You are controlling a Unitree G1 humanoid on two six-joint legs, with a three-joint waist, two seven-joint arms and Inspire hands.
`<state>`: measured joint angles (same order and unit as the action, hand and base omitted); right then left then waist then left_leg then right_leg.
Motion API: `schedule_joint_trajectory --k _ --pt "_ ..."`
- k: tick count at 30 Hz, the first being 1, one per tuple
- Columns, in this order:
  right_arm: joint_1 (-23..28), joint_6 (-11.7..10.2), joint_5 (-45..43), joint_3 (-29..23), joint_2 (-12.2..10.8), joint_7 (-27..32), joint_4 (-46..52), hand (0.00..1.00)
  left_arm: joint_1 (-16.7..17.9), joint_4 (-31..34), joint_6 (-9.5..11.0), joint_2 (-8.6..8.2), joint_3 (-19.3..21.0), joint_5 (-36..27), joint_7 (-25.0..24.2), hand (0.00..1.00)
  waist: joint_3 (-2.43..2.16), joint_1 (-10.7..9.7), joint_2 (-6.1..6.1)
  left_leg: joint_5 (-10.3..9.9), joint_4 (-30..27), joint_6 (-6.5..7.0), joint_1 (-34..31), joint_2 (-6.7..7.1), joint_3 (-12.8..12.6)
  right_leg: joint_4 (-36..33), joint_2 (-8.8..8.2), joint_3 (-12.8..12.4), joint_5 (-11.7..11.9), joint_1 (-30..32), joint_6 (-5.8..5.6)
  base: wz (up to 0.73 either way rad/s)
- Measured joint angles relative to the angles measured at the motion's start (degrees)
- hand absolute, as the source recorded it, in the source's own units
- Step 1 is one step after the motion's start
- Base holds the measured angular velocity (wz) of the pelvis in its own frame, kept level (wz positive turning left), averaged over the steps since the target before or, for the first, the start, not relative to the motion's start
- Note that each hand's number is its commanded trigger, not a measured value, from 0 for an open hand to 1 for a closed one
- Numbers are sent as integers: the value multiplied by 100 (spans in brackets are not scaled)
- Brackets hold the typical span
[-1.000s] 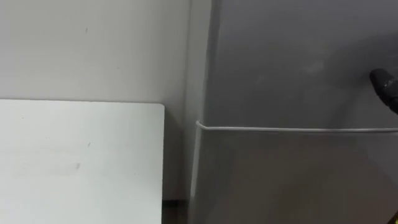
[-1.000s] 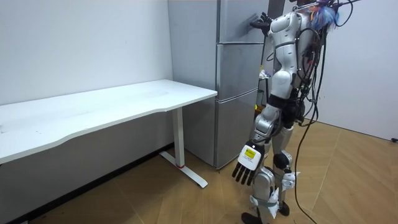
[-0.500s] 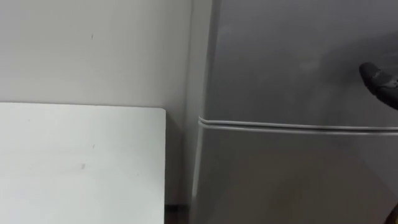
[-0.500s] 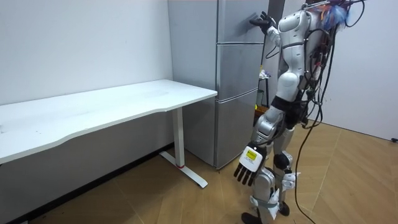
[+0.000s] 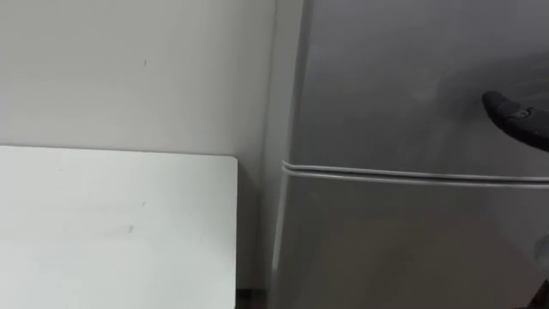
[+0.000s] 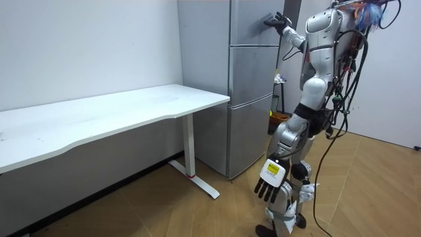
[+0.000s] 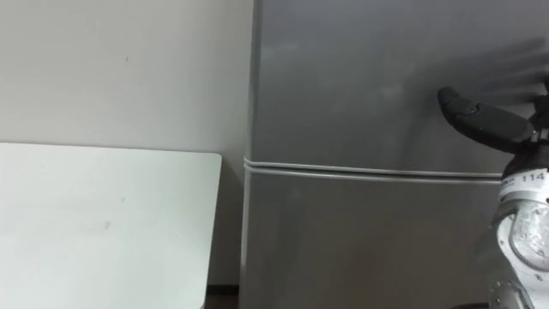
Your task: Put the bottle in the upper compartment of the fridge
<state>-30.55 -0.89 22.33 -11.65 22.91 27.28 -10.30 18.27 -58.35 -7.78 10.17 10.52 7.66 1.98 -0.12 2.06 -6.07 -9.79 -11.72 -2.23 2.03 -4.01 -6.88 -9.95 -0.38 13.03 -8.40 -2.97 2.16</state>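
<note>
The grey fridge (image 5: pixel 403 103) stands before me, its upper door (image 7: pixel 360 77) shut above the seam (image 5: pixel 386 174) that parts it from the lower door. My right hand (image 7: pixel 482 120) is raised in front of the upper door near its right side, dark fingers stretched straight toward the panel. The room view has the same right hand (image 6: pixel 277 20) high against the fridge front. My left hand (image 6: pixel 270 180) hangs low beside my leg, fingers relaxed and holding nothing.
A white table (image 5: pixel 103 223) stands left of the fridge against the pale wall (image 5: pixel 129 69), with a narrow gap between them. In the room view the white table (image 6: pixel 118 108) runs along the wall over a wooden floor (image 6: pixel 368 197).
My right hand has slid left across the upper door. In the room view my upper body has shifted toward the room view's right and the left hand has swung slightly. The fridge doors stay shut.
</note>
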Motion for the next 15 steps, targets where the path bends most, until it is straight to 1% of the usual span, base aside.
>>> schedule_joint_trajectory --k 4,8,10,12,14,15 --pt "-6 38 88 44 83 43 -18 0 -12 95 -45 2 -15 55 16 0 -12 15 11 18 0 2 0 12 33 -13 -11 11 3 -3 2 2" --pt "-6 -6 235 -13 105 122 -3 0 -69 98 -39 1 -15 94 6 0 -18 -8 14 37 -1 10 -37 31 82 -17 -27 41 4 15 1 7" --pt "-6 -15 474 -15 177 136 25 0 -91 98 -39 5 -21 92 -6 0 -21 -15 17 38 0 13 -37 41 80 -15 -33 36 8 17 -7 0" --pt "-6 -6 527 -19 210 146 29 0 -95 98 -36 10 -18 87 -16 0 -23 -29 19 39 0 17 -48 49 87 -9 -40 36 11 19 -14 2" --pt "-5 21 600 -41 213 166 77 0 -87 103 -31 10 -16 89 -16 0 -50 -67 27 41 0 23 -70 63 90 4 -42 40 15 24 -25 7" --pt "-5 58 671 -67 215 178 132 0 -68 111 -31 10 -16 87 -15 0 -74 -94 42 45 0 31 -78 70 93 8 -46 49 17 26 -29 6"
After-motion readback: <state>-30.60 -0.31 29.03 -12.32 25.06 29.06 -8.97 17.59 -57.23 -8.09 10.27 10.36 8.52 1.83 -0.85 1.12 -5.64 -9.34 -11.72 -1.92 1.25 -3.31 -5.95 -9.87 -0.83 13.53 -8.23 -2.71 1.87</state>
